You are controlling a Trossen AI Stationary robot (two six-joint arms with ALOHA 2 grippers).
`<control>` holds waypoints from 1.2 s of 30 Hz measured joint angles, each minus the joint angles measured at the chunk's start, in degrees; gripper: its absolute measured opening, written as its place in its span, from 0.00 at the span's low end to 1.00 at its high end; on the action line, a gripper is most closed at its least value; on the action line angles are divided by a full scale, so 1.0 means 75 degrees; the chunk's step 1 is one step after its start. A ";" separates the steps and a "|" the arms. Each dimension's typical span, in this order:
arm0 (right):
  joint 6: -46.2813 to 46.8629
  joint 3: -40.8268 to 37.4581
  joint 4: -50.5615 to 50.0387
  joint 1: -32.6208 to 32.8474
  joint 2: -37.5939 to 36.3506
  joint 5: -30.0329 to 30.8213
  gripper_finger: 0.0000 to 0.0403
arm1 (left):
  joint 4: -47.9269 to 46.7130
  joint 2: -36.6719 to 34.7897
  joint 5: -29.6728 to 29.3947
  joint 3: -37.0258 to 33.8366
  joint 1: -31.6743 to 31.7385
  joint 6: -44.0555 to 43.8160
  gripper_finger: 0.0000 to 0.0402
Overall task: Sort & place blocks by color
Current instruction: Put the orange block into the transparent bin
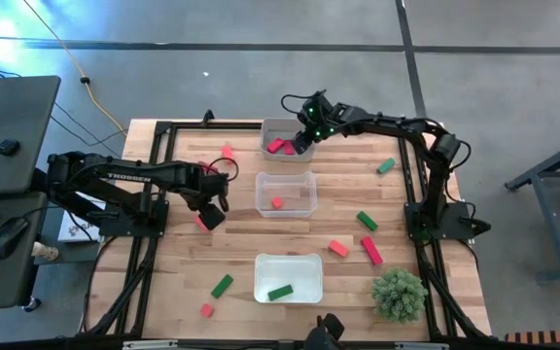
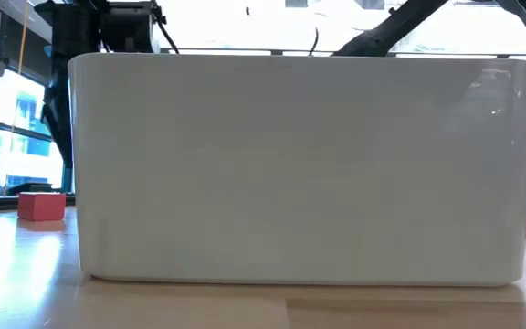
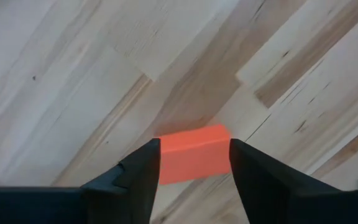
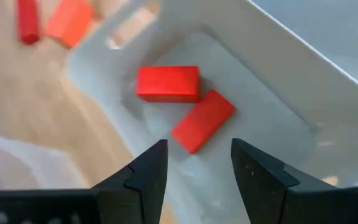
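— Where is the left gripper point(image 3: 194, 163)?
— Low over the worktop point(image 1: 358, 175), at its left. An orange block point(image 3: 193, 153) lies below its jaws, which stand open.
— And the right gripper point(image 4: 197, 163)?
— Over the far tray point(image 4: 278, 81), jaws apart and empty. Two red blocks point(image 4: 185, 106) lie touching in that tray, just beyond the tips.
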 joint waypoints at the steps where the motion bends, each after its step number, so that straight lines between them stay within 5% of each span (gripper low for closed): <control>1: -0.0009 0.0138 -0.0128 0.0000 0.0000 -0.0108 0.41 | -0.0040 0.0000 -0.0005 0.0000 0.0000 0.0151 0.49; 19: 0.0451 0.3171 -0.2300 0.0430 -0.0012 -0.0029 0.41 | -0.0439 0.0000 -0.0032 0.0000 -0.0512 0.6375 0.56; 36: 0.1198 0.3564 -0.2717 0.1115 -0.0012 0.0499 0.41 | -0.0246 -0.0006 -0.0204 -0.0691 -0.1349 0.7862 0.56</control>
